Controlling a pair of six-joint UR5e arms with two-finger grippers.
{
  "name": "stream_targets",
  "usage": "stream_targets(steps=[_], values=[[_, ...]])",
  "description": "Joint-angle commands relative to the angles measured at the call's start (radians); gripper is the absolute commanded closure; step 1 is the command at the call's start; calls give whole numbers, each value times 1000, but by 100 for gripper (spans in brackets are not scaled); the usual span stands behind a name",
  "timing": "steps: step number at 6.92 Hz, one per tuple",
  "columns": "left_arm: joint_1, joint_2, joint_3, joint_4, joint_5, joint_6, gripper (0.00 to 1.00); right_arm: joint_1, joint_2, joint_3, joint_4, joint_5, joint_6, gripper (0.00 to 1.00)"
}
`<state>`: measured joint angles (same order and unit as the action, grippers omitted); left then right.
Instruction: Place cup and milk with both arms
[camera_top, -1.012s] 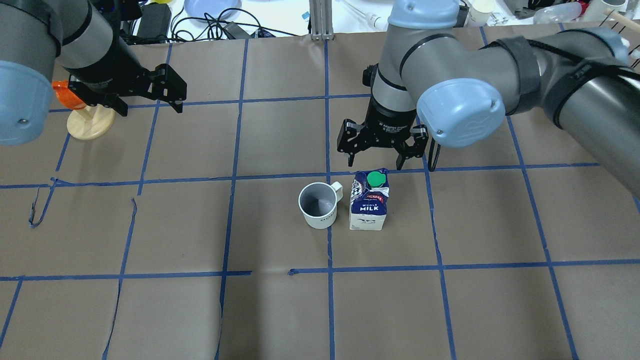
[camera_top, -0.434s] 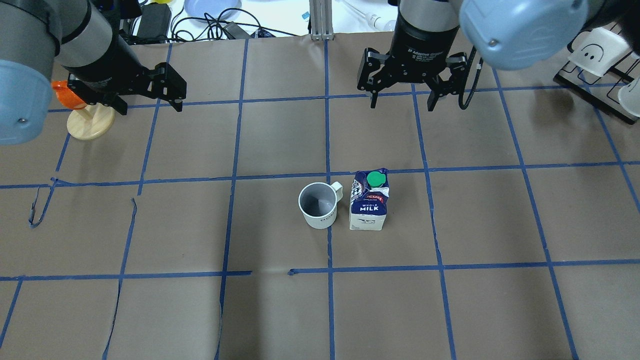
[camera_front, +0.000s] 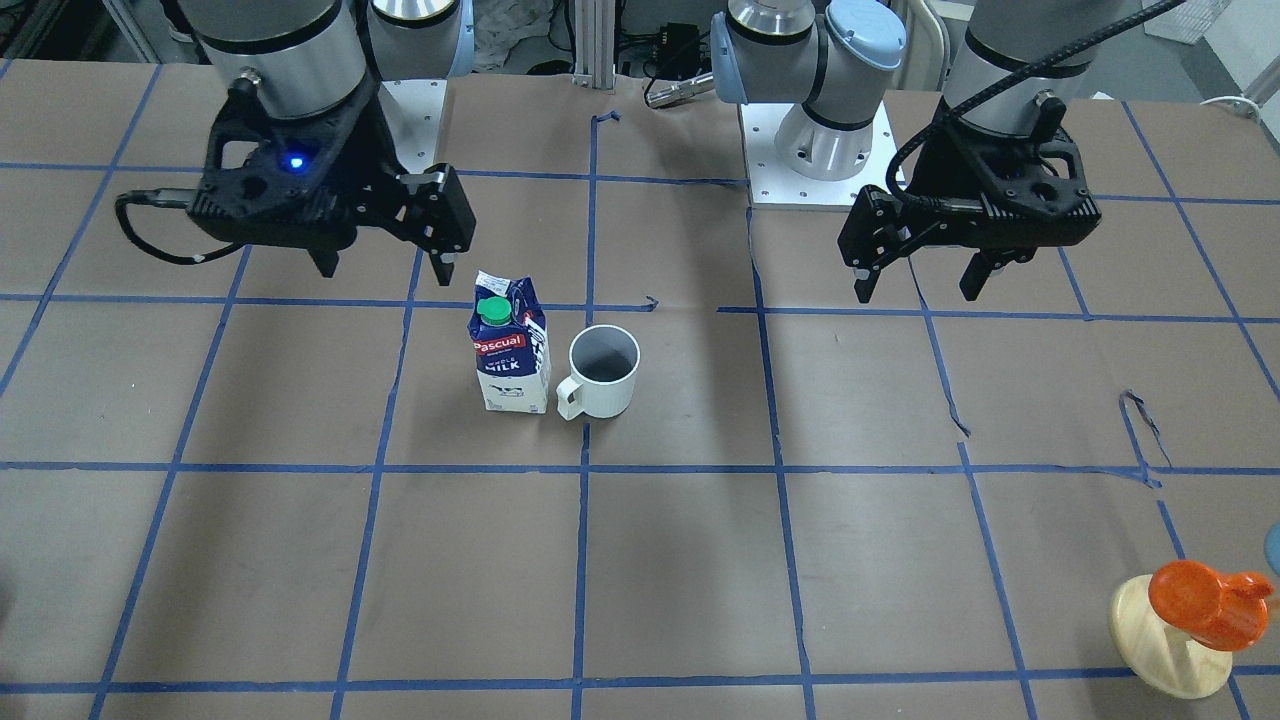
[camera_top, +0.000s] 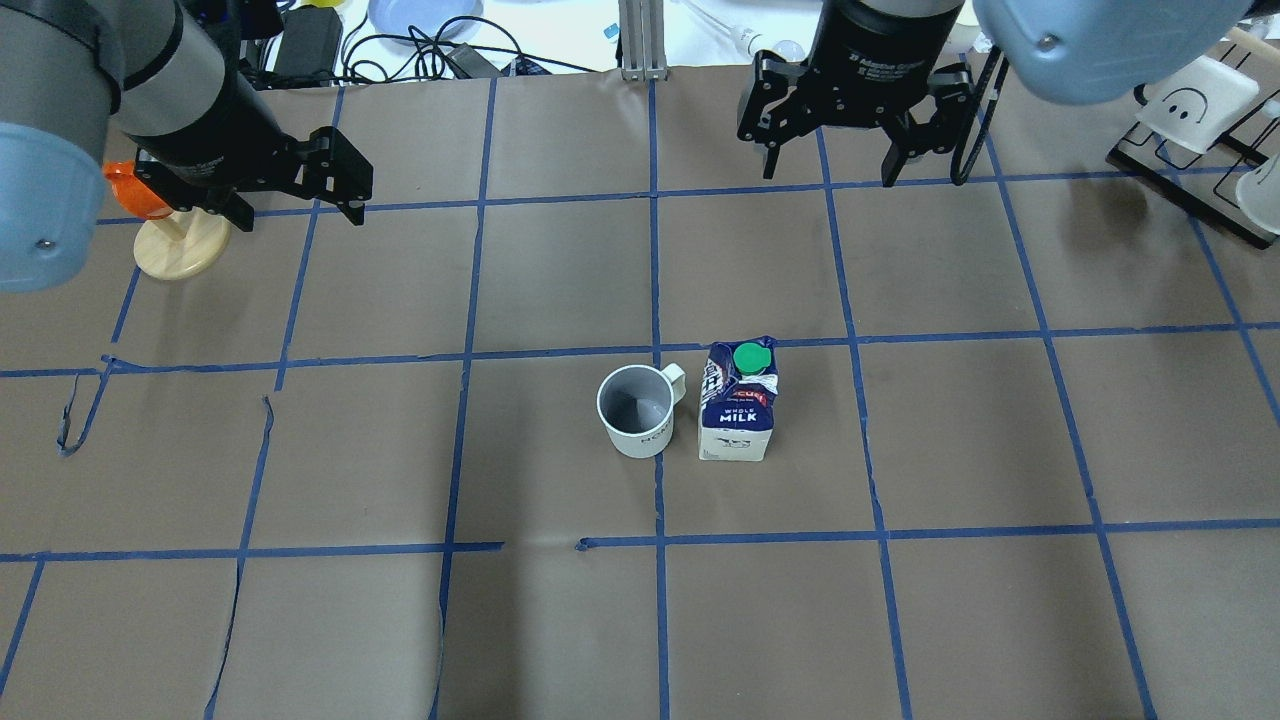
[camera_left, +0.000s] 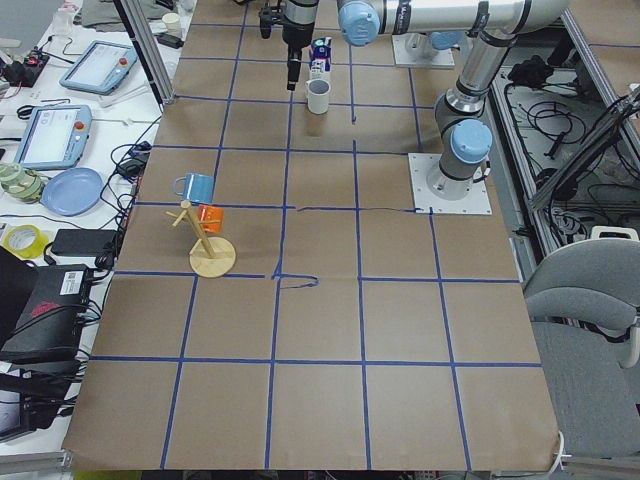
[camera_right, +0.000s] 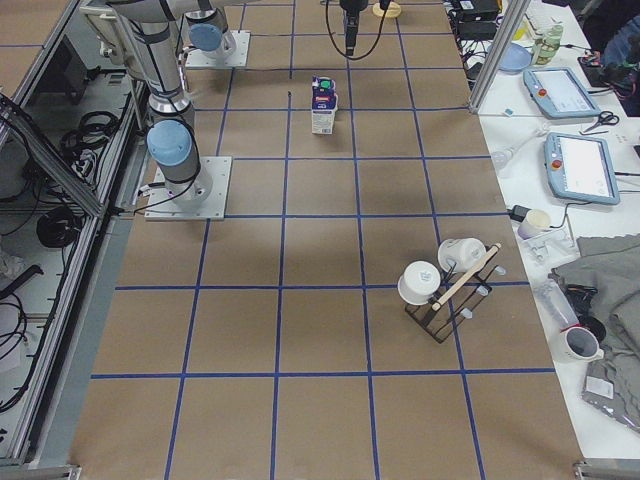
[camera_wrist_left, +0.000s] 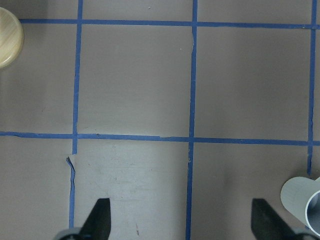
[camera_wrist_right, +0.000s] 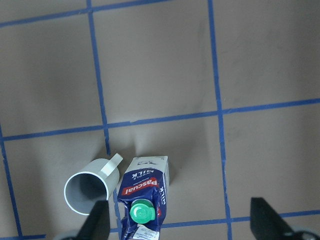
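The white cup (camera_top: 637, 410) stands upright mid-table with the blue and white milk carton (camera_top: 740, 405) right beside it, both free of the grippers. They also show in the front view, cup (camera_front: 603, 375) and milk (camera_front: 511, 345). My right gripper (camera_top: 829, 172) is open and empty, raised well behind the carton near the table's far edge; its wrist view looks down on milk (camera_wrist_right: 145, 195) and cup (camera_wrist_right: 90, 190). My left gripper (camera_top: 298, 215) is open and empty at the far left, above bare paper; the cup's rim (camera_wrist_left: 302, 197) shows at its wrist view's edge.
An orange cup on a round wooden stand (camera_top: 180, 240) sits to the left of my left gripper; a blue mug (camera_left: 195, 187) hangs on it too. A black rack with white cups (camera_top: 1200, 100) stands at the far right. Cables and a plate lie beyond the far edge.
My right gripper, open, has risen and drawn back from just behind the milk carton to the table's far edge. The left arm, cup and carton have not moved.
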<state>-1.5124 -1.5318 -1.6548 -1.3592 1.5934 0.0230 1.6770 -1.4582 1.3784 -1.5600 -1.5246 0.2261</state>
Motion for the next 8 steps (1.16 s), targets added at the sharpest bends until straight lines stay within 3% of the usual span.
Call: stream_targets(steps=[1,3,6,8], values=[[0,-2,-3,2,2,0,0,-149,-46,19,4,-2,-144,0],[1,-1,-2,2,3,0,0,-137,-65,50,-15,-55,-133,0],[1,-5,-3,5,-7,-2,0,-117,-116,131,-31,-52,-134,0],[1,-7,-5,5,-3,0,0,-115,-114,131,-37,-46,-137,0]])
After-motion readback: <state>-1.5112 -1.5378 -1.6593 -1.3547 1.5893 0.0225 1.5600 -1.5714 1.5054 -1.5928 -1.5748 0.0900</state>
